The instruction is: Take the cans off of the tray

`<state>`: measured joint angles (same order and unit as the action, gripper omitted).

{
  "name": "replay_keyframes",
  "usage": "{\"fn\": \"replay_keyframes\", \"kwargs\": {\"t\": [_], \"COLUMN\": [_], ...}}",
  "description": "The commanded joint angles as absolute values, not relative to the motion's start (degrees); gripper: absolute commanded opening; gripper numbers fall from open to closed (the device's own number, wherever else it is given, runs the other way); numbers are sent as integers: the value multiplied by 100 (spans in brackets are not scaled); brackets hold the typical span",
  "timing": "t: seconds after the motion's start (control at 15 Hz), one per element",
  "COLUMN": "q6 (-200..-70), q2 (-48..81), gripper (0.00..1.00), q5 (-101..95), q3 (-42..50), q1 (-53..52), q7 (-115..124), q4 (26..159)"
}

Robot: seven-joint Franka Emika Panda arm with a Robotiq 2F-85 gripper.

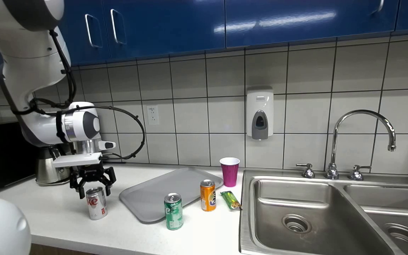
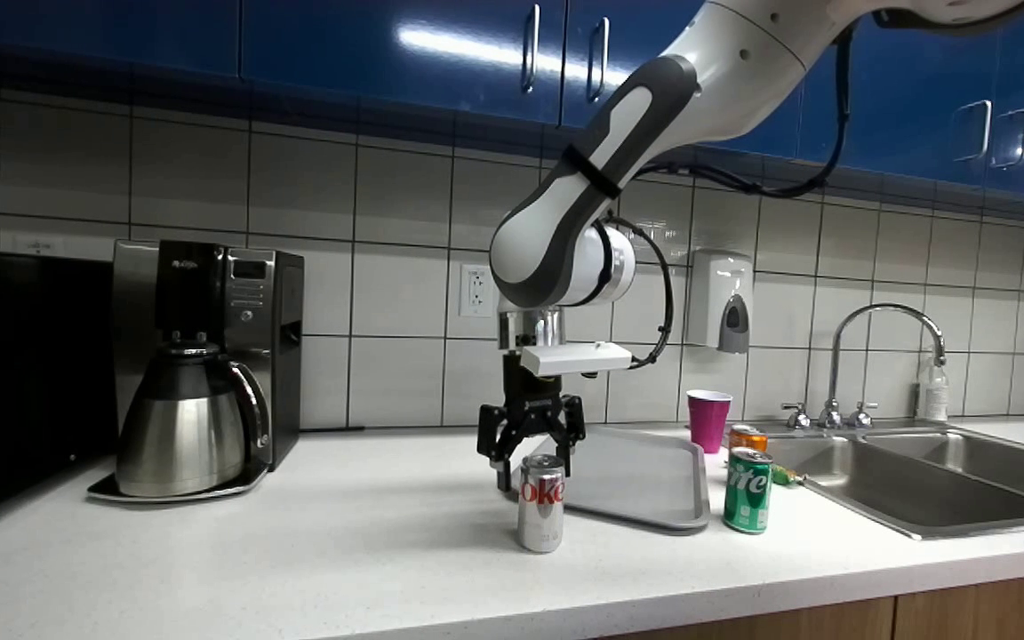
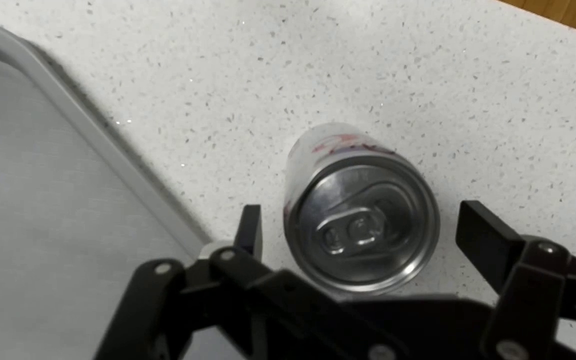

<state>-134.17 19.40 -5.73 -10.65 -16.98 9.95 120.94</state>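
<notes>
The silver can (image 1: 97, 207) with red marks stands upright on the white counter, beside the grey tray (image 1: 175, 182). It also shows in an exterior view (image 2: 540, 516) and in the wrist view (image 3: 363, 230). My gripper (image 1: 95, 194) is open, pointing down, with one finger on each side of the can's top. In the wrist view (image 3: 359, 220) there is a gap between each finger and the can. The green can (image 1: 174, 212) and the orange can (image 1: 208, 196) stand upright on the counter along the tray's sink-side edge. The tray's visible surface holds nothing.
A magenta cup (image 1: 230, 173) stands by the tray's far corner. A green packet (image 1: 230, 200) lies near the sink (image 1: 248, 212). A coffee maker with a steel carafe (image 2: 188, 436) stands against the wall. The counter's front edge (image 2: 654, 613) is near the silver can.
</notes>
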Motion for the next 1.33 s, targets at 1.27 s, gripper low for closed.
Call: {"fn": "replay_keyframes", "kwargs": {"t": [1.27], "q6": [-14372], "q2": [347], "gripper": [100], "q5": [-646], "q3": [-932], "q1": [-1527], "q7": [1640], "q4": [13225]}}
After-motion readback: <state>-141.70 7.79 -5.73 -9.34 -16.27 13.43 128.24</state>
